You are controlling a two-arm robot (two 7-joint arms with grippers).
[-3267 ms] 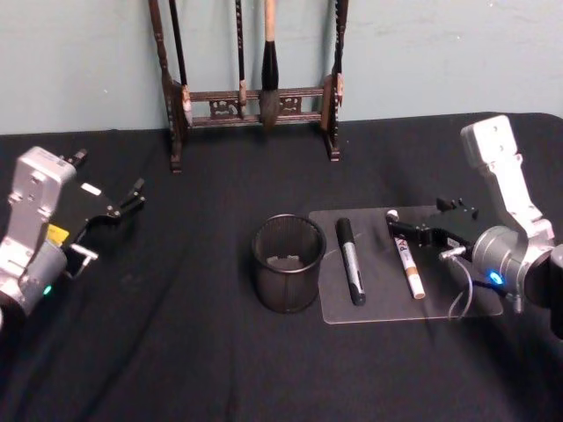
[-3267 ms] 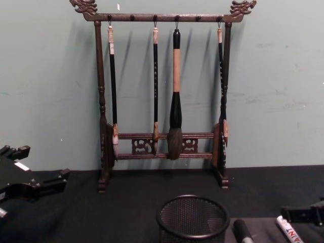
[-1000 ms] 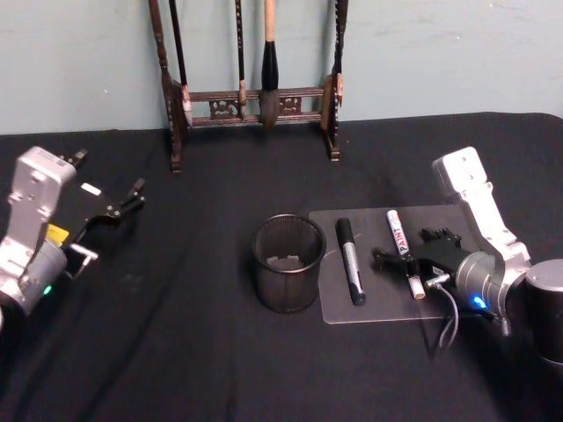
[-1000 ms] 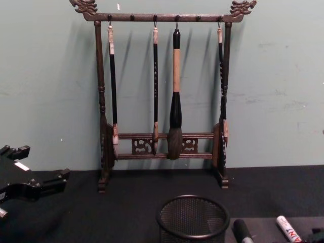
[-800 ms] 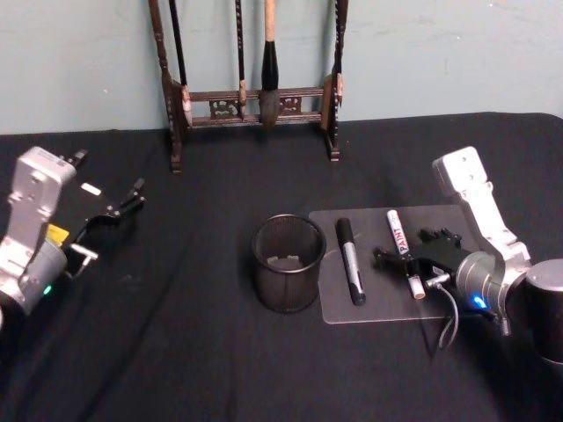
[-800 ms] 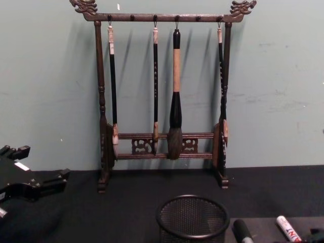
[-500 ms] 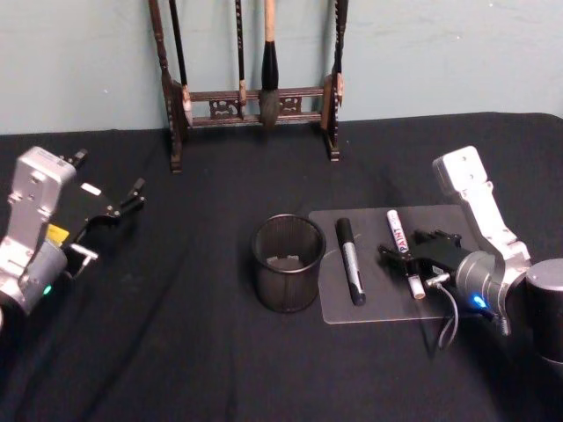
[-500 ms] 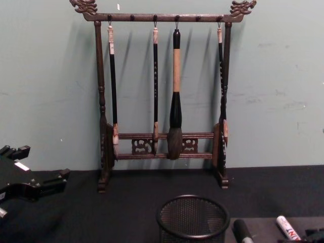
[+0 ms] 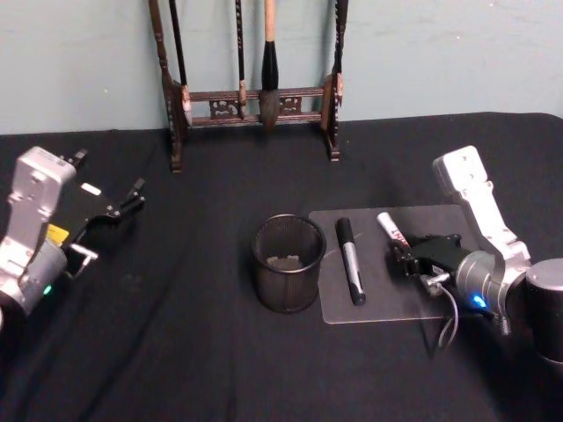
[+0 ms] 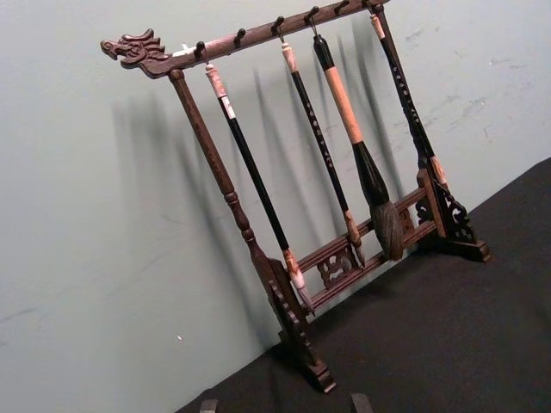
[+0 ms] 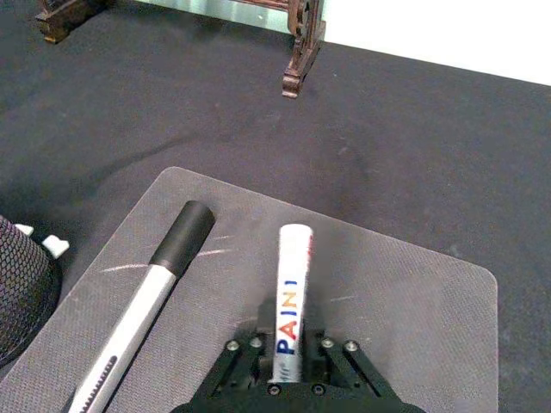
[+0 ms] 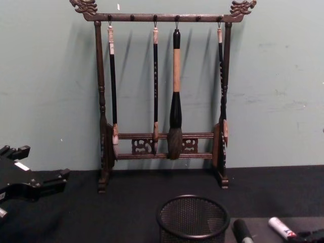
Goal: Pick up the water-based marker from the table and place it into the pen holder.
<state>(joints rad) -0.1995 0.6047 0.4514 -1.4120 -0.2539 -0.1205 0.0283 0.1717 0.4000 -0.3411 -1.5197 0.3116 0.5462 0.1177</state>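
Two markers are at the clear mat (image 9: 387,303). The white marker lettered PAINT (image 9: 390,228) is the one being gripped, and I take it for the water-based marker. The right hand (image 9: 410,257) is closing near its middle, a finger on either side of the barrel. The far end juts forward out of the grasp, angled a little toward the pen holder (image 9: 286,281). Whether it is off the mat yet I cannot tell. Just beside it, on the holder's side, lies a black-and-silver marker (image 9: 351,259), apart from the hand. The black mesh pen holder stands on the black desk (image 9: 176,352) just off the mat's left edge.

The step in hand looks to be the grasp, with the lift next. To do it well, raise the marker straight up before travelling left, so the free end clears the other marker and the holder's rim. Then tip it toward upright over the opening and lower it before letting go. A grip this near the middle should keep it from swinging. The left hand (image 9: 114,211) hangs at the desk's left side, fingers apart, well away.
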